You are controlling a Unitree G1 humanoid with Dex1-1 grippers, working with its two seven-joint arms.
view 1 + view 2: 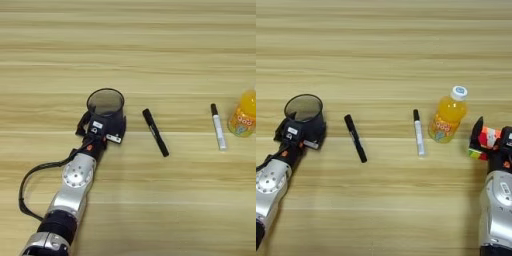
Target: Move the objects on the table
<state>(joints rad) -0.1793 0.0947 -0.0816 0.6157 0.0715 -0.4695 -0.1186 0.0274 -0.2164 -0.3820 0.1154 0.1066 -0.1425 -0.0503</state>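
Note:
The black wire-mesh pen cup (105, 106) stands upright left of centre on the wooden table (150, 50). My left gripper (102, 126) reaches it from the near side, one black finger against each side of the cup's lower half, shut on it. To its right lies the slim all-black marker (155, 132), slanted. At the right edge my right gripper (489, 141) is open around the multicoloured puzzle cube (486, 140).
A white pen with a black cap (419, 133) lies right of the marker. An orange drink bottle (448, 118) stands upright between that pen and the cube, close to the right gripper.

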